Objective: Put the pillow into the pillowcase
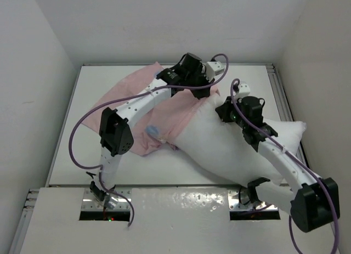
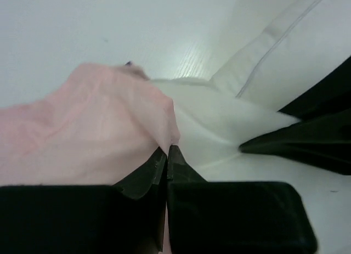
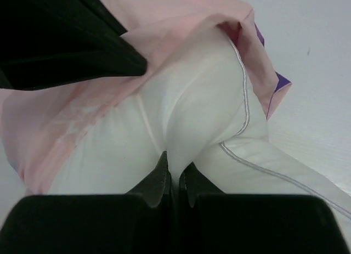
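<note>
On the white table (image 1: 71,171) the pillow (image 1: 219,147) has just one end inside the pillowcase (image 1: 129,100), whose rim the left gripper (image 2: 167,155) pinches while the right gripper (image 3: 175,169) clamps the pillow, mostly not yet in.

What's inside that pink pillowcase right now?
One end of the white pillow sits in the pillowcase opening. How far it reaches inside is hidden by the fabric.
</note>
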Motion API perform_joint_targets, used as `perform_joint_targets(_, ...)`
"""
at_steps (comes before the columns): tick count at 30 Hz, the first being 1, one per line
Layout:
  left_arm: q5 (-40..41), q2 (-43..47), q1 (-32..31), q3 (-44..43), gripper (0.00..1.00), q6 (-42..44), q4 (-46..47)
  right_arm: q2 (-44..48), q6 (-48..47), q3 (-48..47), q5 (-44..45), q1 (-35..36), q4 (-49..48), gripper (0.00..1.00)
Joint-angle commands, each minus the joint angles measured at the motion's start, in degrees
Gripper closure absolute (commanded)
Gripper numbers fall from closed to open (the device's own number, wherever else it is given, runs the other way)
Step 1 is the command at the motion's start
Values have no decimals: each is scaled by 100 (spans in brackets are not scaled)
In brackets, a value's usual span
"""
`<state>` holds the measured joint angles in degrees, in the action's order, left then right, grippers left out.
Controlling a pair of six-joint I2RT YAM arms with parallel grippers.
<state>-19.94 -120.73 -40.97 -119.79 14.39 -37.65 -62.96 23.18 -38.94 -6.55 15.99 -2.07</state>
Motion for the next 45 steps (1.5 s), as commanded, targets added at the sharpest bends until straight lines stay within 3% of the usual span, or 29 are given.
perform_joint_targets(1,-913,427,-279,-554,100,353,338,416,495,-43,353,483,-875,100)
perform_joint_targets(7,-2126,594,-648,-801,100,950,-426,714,678,-220,1268,853,-971,100)
perform_joint_targets(11,-2812,708,-675,-432,100,1329,-805,812,820,-132,1893,862,-1147,100)
perform_joint_targets(19,-2252,638,-763,-317,100,1109,-498,812,1100,-9,2228,792,-1050,100)
perform_joint_targets(25,-670,594,-965,-316,100,925,-199,346,1698,-342,2017,223,-1155,100)
perform_joint_targets(31,-1002,787,-1159,-450,100,1373,-560,-33,2814,-1063,2130,-360,-559,100)
perform_joint_targets(35,-364,867,-853,103,100,980,37,597,2719,-347,2839,438,-828,100)
perform_joint_targets(40,-36,761,-622,-185,100,871,188,996,2701,246,3581,1475,-1059,100)
perform_joint_targets(42,-158,919,-771,-142,100,1073,144,1005,2665,264,3748,1766,-1059,100)
perform_joint_targets(45,-1523,928,-930,-422,100,1583,-661,909,2718,360,3862,1759,-1541,100)
